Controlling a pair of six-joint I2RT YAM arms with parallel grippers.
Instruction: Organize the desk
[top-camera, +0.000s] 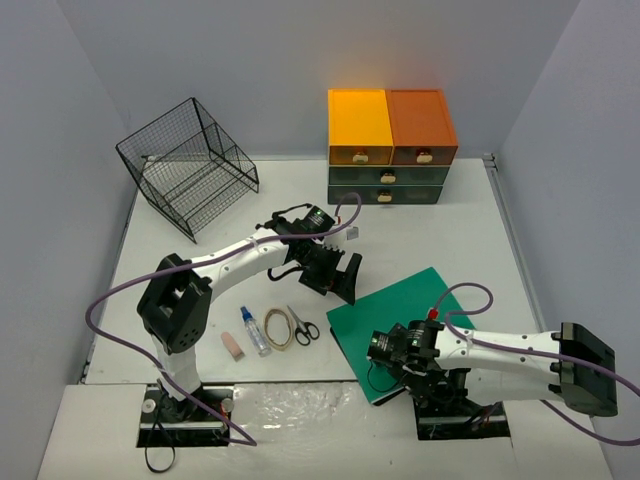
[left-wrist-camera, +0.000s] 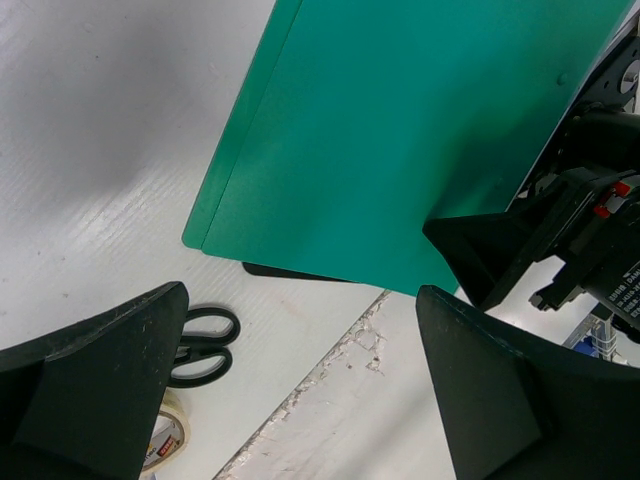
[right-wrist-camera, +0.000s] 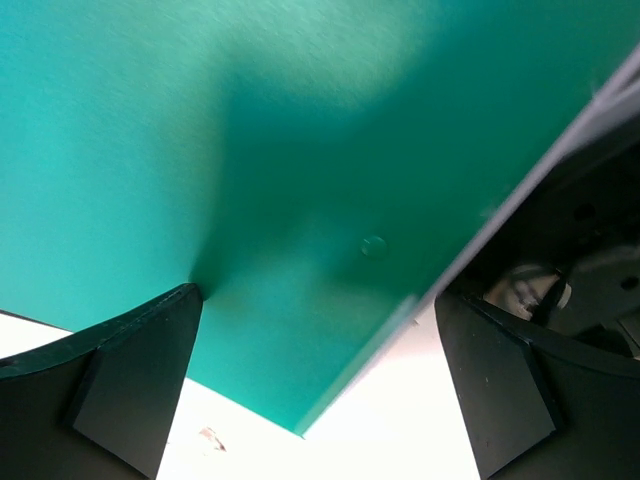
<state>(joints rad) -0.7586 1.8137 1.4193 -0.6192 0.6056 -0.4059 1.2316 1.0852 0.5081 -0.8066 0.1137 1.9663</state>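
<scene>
1. the surface (top-camera: 440, 235), wide, flat and white, lies under the green folder (top-camera: 405, 320) and spreads out from it on every side.
2. the folder lies flat and turned cornerwise, one corner pointing toward the arm bases.
3. the left tool (left-wrist-camera: 300, 295) hangs just off the folder's left edge, its jaws spread wide with nothing between them.
4. the right tool (right-wrist-camera: 318, 295) sits low over the folder's near corner, its jaws equally wide and clamped on nothing; whether a fingertip touches the sheet cannot be told.
5. just left of the folder lie black-handled scissors (top-camera: 303, 327). further left of it, in a row, are a tape roll (top-camera: 278, 328), a small bottle with a blue cap (top-camera: 254, 331) and a small pink block (top-camera: 232, 346).
6. well beyond the folder stands a drawer unit (top-camera: 390, 150) with orange tops. well off to the folder's far left stands a black wire basket (top-camera: 190, 170).
7. a dark edge shows from under the folder's left side; what it is cannot be told.
</scene>
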